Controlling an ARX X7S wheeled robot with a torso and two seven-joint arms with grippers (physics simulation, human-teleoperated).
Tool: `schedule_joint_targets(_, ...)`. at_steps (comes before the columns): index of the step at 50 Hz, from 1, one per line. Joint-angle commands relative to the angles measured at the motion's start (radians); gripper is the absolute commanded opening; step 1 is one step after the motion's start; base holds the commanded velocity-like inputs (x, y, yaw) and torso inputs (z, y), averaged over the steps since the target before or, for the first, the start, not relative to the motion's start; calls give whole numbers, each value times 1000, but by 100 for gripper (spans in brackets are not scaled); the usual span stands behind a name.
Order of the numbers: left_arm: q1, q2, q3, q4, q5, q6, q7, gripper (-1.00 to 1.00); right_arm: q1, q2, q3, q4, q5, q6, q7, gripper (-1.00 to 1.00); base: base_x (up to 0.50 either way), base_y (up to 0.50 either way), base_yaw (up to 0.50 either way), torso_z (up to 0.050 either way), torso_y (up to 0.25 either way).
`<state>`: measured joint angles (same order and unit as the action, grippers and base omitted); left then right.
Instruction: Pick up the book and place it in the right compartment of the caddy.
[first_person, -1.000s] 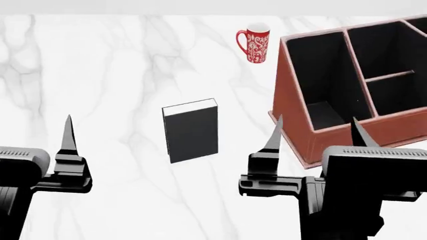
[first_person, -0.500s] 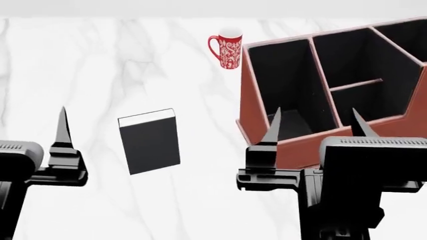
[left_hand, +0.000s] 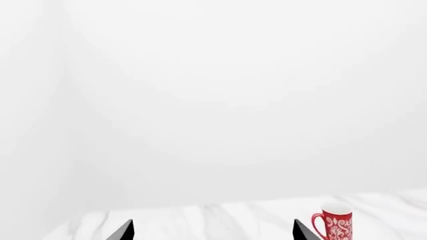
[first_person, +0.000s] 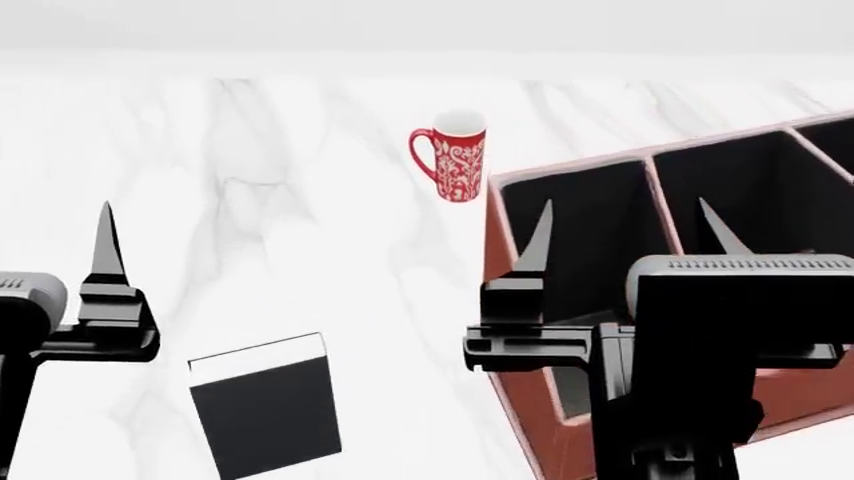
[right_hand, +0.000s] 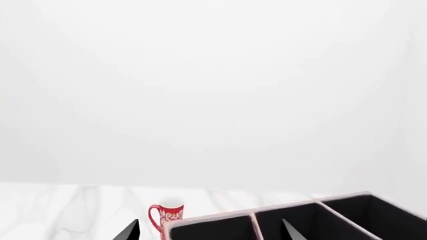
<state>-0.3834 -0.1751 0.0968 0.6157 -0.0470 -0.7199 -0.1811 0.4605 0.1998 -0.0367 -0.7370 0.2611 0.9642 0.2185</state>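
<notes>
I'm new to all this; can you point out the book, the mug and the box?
book (first_person: 267, 410), head view, black cover.
mug (first_person: 459, 162), head view, red patterned side.
box (first_person: 514, 380), head view, reddish-brown outer wall.

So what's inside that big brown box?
The caddy shows only black walls and pale dividers; no item appears inside. The right pincer and its arm cover the compartment floors.

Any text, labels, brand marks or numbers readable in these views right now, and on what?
None readable.
Book: plain black cover, no title or label.
Mug: only a white swirl pattern on red, no letters.
Caddy: plain reddish-brown walls and black interior, no markings.
Left tool and right tool: black, no visible print.
</notes>
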Motion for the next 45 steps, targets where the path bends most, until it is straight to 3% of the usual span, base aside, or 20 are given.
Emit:
schedule_joint_targets(1, -2, -7, 0, 5, -5, 0, -9, 100, 14, 6, -4, -16, 9, 24, 10, 100, 500, 0, 0, 0, 0)
schedule_joint_targets(45, -1, -26, 7, 27, -28, -10, -35, 100, 45, 25, -34, -43, 41, 71, 29, 100, 500, 0, 0, 0, 1)
